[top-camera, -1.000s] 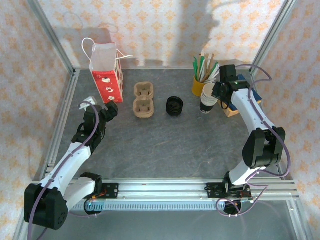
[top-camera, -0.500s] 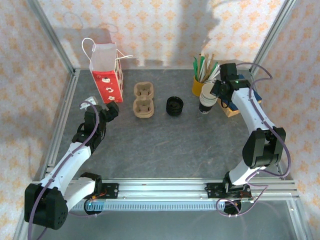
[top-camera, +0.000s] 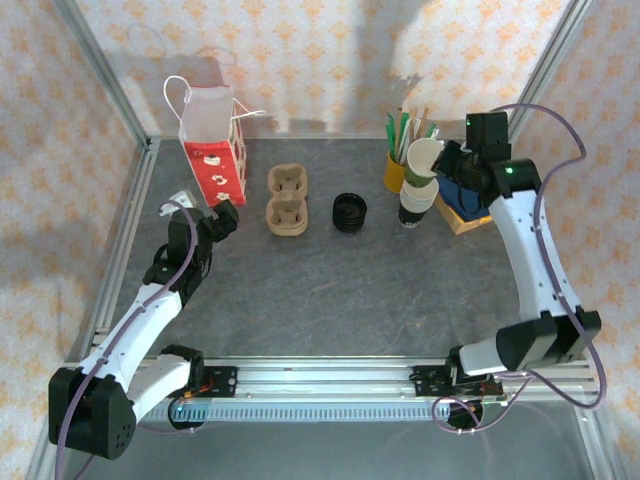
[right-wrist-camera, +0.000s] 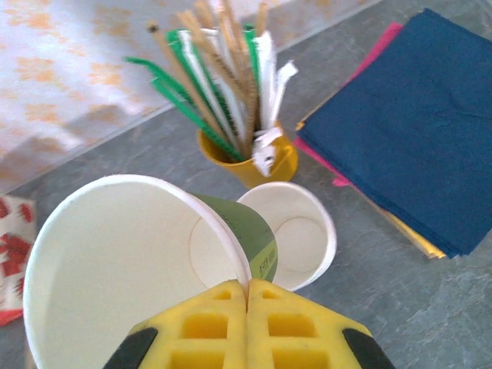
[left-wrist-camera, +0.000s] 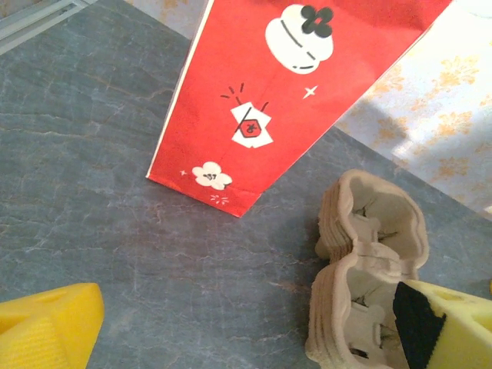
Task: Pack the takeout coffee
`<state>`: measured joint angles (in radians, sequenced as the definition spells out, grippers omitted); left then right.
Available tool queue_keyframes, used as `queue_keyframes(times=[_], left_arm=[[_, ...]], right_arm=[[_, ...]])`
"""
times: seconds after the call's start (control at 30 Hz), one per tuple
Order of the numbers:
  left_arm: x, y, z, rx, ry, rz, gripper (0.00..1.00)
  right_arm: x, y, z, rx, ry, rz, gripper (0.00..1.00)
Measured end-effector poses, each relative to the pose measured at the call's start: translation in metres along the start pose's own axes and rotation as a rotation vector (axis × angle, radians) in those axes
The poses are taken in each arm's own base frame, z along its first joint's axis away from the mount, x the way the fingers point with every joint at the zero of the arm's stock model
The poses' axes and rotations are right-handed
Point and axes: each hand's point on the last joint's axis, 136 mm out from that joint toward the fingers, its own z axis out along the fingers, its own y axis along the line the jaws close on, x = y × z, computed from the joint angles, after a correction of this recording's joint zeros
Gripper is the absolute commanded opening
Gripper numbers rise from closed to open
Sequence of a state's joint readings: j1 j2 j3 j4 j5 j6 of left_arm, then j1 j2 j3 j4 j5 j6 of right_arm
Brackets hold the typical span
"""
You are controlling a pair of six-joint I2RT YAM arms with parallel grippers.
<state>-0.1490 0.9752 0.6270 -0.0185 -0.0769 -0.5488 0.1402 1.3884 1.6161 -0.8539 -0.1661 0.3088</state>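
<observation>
Though partly offscreen, cup [right-wrist-camera: 131, 261] in right pincer [right-wrist-camera: 247, 296].

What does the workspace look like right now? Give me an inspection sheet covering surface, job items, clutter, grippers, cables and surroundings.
Surface: grey table, no spills seen.
Job's things: paper cup, white inside and green outside, held tilted above the cup stack; black lid on the table.
Clutter: red paper bag, pulp carriers, yellow cup of stir sticks, napkins.
Grippers: right gripper shut on the paper cup's rim; left gripper open, empty, near the bag.
Cables: purple cables loop along both arms; no snag seen.
Surroundings: patterned walls, metal frame.
</observation>
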Motion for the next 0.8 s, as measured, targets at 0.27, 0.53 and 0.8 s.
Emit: queue_keyframes(times=[0.27,0.53,0.8], left_arm=[[-0.001,-0.012,0.0,0.054,0.019,-0.006,0.96],[0.015,-0.057,0.006,0.196,0.119,0.033,0.93],[0.043,-0.119,0.013,0.334,0.224,0.118,0.92]], right_arm=[[0.087,0.037,-0.007,-0.134,0.156,-0.121,0.0],[0.186,0.035,0.019,-0.162,0.32,-0.206,0.0],[0.243,0.031,0.04,-0.194,0.364,-0.212,0.0]])
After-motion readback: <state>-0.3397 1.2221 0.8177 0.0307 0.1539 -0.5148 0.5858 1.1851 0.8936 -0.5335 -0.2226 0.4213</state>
